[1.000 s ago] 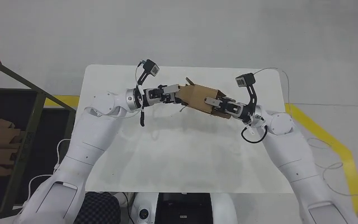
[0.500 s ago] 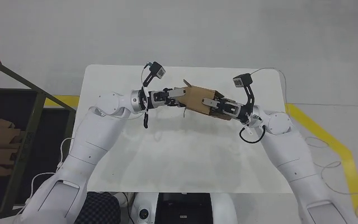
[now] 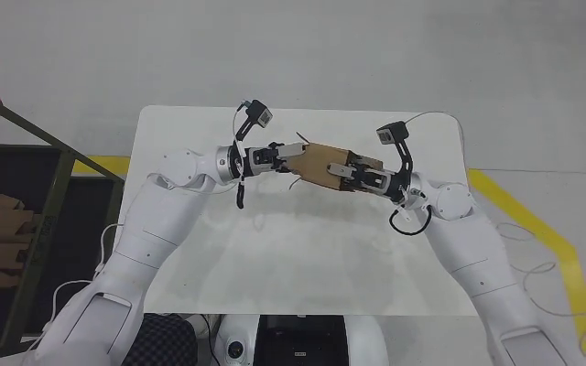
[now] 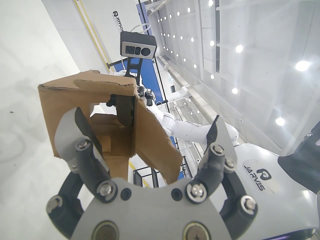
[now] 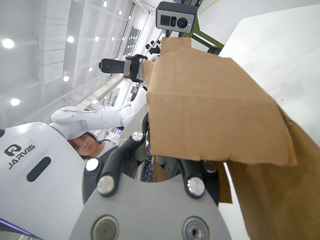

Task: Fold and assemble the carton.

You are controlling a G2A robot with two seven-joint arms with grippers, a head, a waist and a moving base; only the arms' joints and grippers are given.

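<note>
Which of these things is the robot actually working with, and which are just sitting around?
In the job:
carton, with both arms' jaws at its ends
white table beneath it

Just about:
dark rack beside the table
cardboard pieces on that rack
yellow floor line

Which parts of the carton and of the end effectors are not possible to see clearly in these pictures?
- Right wrist view: a flap of the carton covers the front of the right end effector, so its grip is hidden.
- Top view: too small and steep to tell whether the carton touches the table.
- Left wrist view: the carton's own walls hide its far end.
</note>
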